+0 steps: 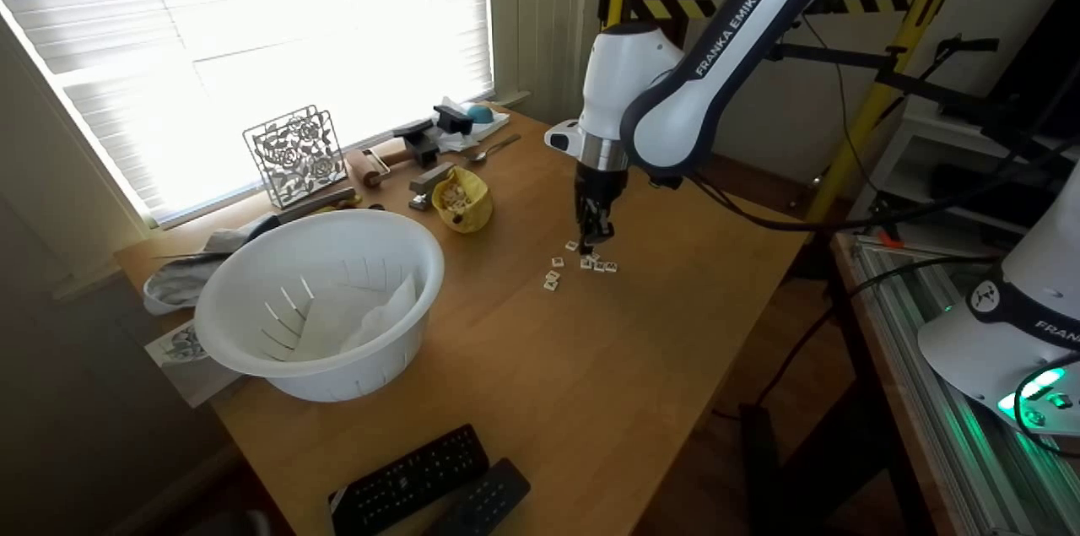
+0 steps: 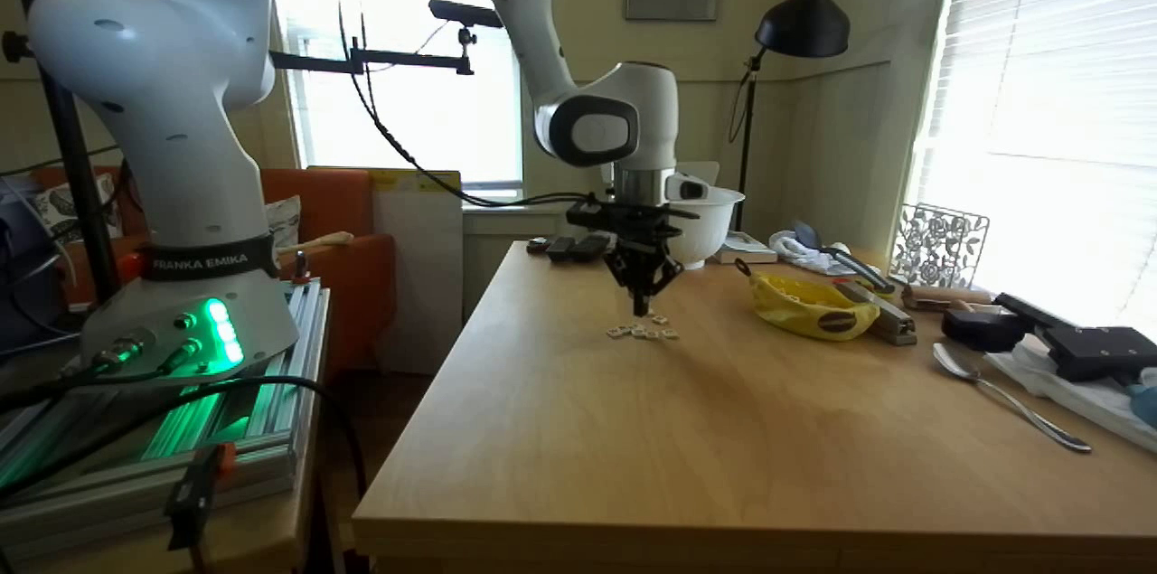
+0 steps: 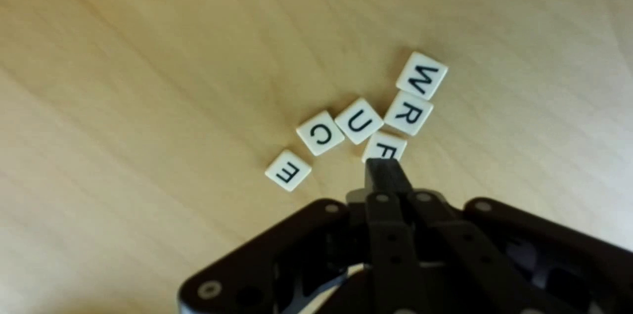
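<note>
Several small white letter tiles lie face up on the wooden table. In the wrist view I see tiles W (image 3: 422, 75), R (image 3: 409, 113), U (image 3: 359, 121), C (image 3: 320, 133), E (image 3: 288, 170) and F (image 3: 386, 145). W, R, U and C form a bent row; E sits apart. My black gripper (image 3: 388, 173) is shut, fingers together, with nothing visible between them. Its tip covers the lower part of F; I cannot tell if it touches. In both exterior views the gripper (image 1: 588, 242) (image 2: 641, 303) points down just over the tiles (image 1: 611, 267) (image 2: 639, 333).
A yellow banana-shaped pouch (image 1: 474, 213) (image 2: 800, 314) holds more tiles. A white perforated bowl (image 1: 359, 371) and two black remotes (image 1: 413, 477) stand farther along the table. A stapler (image 2: 881, 314), a spoon (image 2: 1012, 407) and a metal napkin holder (image 1: 295, 156) lie toward the window side.
</note>
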